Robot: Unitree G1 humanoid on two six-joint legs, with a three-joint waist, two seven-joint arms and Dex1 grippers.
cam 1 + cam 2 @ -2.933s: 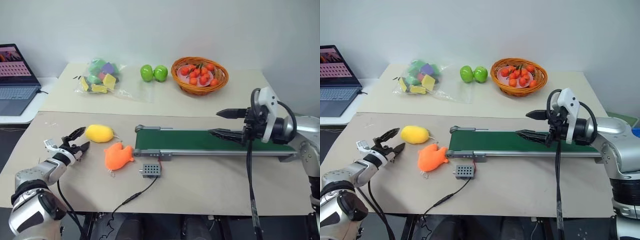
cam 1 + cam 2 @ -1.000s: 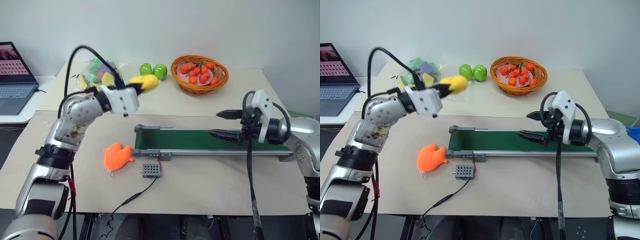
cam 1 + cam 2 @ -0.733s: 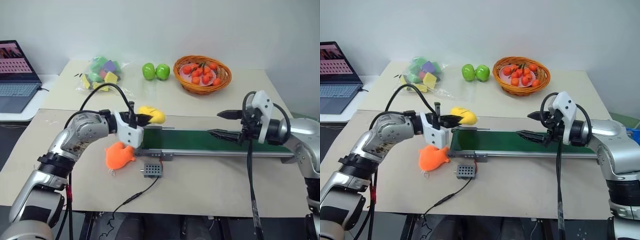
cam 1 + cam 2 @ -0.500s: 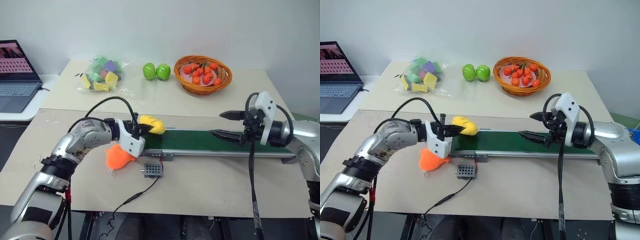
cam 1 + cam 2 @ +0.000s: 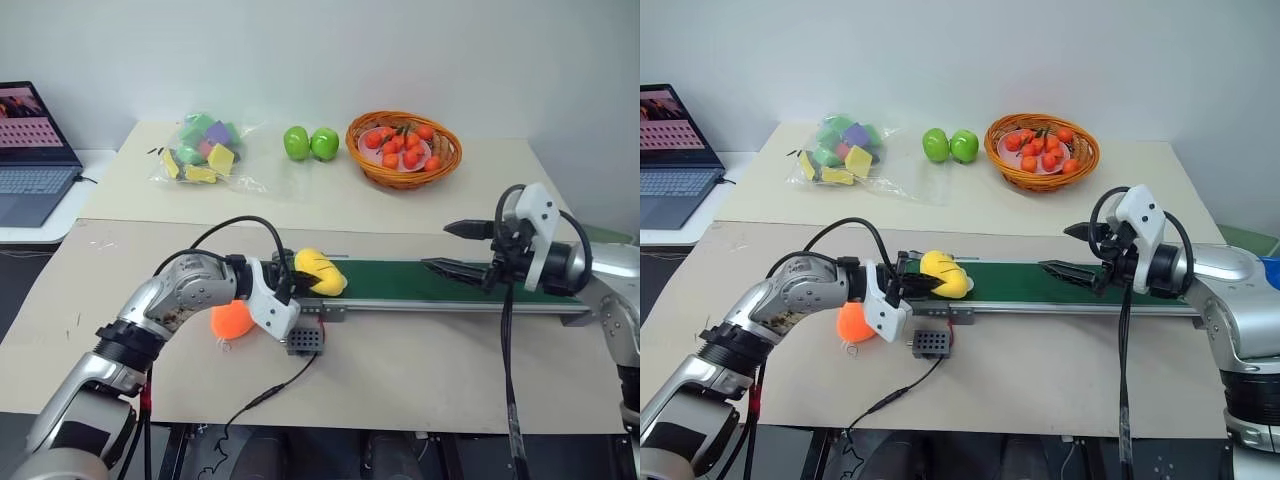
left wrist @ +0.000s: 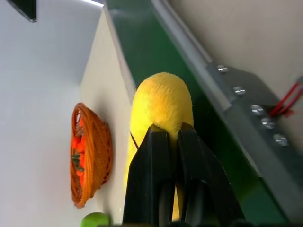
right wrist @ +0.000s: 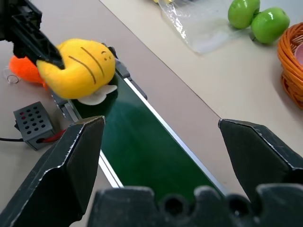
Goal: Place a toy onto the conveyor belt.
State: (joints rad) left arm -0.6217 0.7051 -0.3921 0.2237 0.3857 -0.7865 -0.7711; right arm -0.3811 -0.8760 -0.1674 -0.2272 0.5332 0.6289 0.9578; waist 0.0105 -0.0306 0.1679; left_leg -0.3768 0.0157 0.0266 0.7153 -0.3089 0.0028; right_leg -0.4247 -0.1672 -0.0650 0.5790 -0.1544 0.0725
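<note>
Left eye view: the left gripper (image 5: 291,284) has its two black fingers pinched narrowly on the soft yellow lemon-shaped plush toy (image 5: 319,272), which rests at the left end of the long dark green conveyor belt (image 5: 420,281). Right gripper (image 5: 447,247) hovers over the belt's right end, fingers spread wide, holding nothing.

The orange plush (image 5: 231,318) lies partly hidden behind the left arm. The laptop (image 5: 30,150) is cut by the frame edge. The bag (image 5: 200,150) seems to hold foam blocks, too small to tell.
</note>
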